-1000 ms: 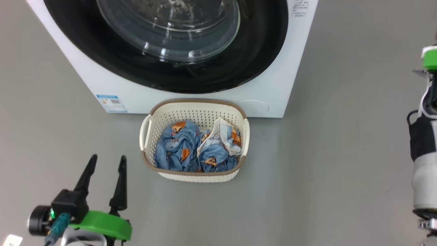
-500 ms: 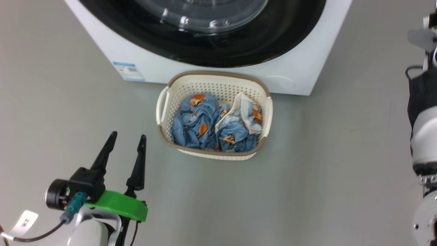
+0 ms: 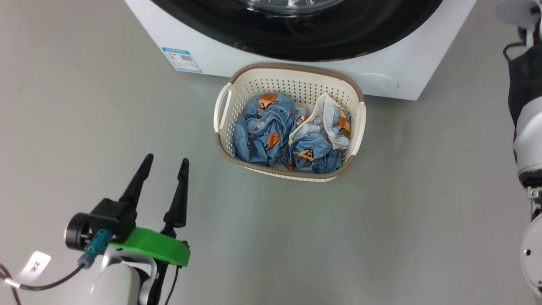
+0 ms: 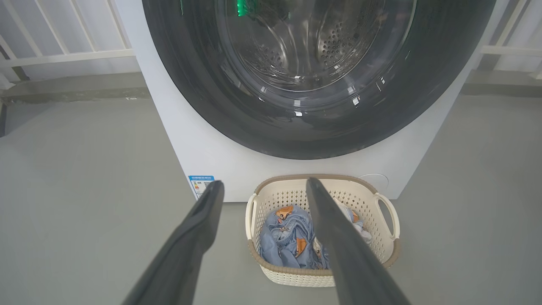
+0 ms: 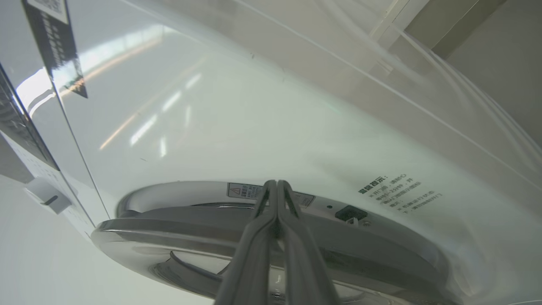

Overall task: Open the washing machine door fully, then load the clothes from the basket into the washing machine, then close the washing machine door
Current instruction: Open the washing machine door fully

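Note:
The washing machine point(image 3: 220, 55) stands at the top of the head view, its glossy black door point(image 3: 322, 42) cut off by the edge. Just in front on the floor sits the cream basket point(image 3: 292, 67), holding the blue printed clothes point(image 3: 271, 135). My left gripper point(image 3: 166, 159) is open and empty, low and left of the basket; its wrist view looks at the door point(image 4: 203, 84) and basket point(image 4: 387, 212). My right gripper point(image 5: 276, 183) is shut on nothing, tips at the gap behind the door's rim point(image 5: 178, 237), which stands slightly off the white front.
Grey floor point(image 3: 381, 233) lies open around the basket. My right forearm point(image 3: 527, 135) runs along the head view's right edge. A blue sticker point(image 3: 183, 58) marks the machine's lower left corner. White railings point(image 4: 63, 51) stand behind the machine, and a latch socket point(image 5: 349, 213) shows in its front.
The head camera has moved, so machine and basket sit higher and further right in the picture. My right arm has drawn closer to the machine. The left gripper stays open.

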Controlling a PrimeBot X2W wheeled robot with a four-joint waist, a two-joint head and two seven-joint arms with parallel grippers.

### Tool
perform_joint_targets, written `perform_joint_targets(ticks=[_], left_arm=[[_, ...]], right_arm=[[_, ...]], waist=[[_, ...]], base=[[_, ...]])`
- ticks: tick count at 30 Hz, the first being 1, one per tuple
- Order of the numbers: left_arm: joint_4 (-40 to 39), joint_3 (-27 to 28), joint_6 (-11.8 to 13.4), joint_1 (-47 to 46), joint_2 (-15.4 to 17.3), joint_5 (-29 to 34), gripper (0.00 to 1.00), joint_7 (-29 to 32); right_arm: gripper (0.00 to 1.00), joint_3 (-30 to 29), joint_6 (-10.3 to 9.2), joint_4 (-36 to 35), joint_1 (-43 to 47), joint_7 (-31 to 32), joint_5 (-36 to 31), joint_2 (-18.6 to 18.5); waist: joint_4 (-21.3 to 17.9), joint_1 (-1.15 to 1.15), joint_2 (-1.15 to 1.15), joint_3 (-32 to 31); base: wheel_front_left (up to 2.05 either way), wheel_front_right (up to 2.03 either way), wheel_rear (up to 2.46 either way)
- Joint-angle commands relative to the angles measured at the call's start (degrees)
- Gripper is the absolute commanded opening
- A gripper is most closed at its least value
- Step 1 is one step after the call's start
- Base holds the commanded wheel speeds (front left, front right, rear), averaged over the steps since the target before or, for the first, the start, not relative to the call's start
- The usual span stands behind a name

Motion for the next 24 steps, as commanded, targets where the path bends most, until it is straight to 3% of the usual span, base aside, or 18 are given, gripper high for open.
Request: perform_joint_targets(ticks=[1,24], left_arm=[[-1.3,1.4,0.7,-1.7,1.1,-0.9,1.00,-0.4],[-1.2,-1.0,1.5,-2.9,1.1,-3.3,1.00,-0.4]], right_arm=[[0.00,0.9,0.09,-1.0,-3.1,0.7,-0.9,1.3],[0.00,-4.3,0.09,4.2,-9.4,4.7,-7.0,1.4]], waist=[[0.5,0.00,0.00,0.8],[2.4,0.00,0.00,3.2]], base=[[0.00,0.00,0.00],[0.00,0.00,0.00]])
